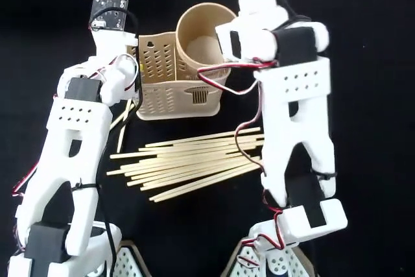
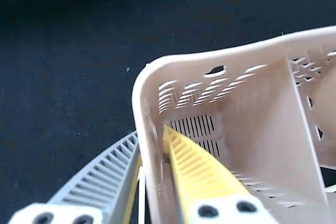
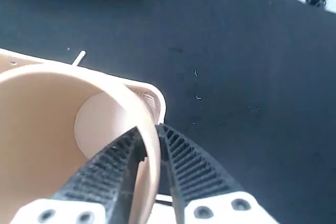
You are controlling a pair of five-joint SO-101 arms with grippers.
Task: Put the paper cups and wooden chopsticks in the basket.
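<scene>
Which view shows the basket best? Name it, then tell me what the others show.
The high view: most of the basket, both compartments and the front wall, with the paper cup in one. The left wrist view looks into one compartment from its corner. The right wrist view catches a rim corner behind the cup.

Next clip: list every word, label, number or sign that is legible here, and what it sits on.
No legible text anywhere.
The basket, paper cup, chopsticks: plain, no print seen.
The circuit board: any marking too small to read.
</scene>
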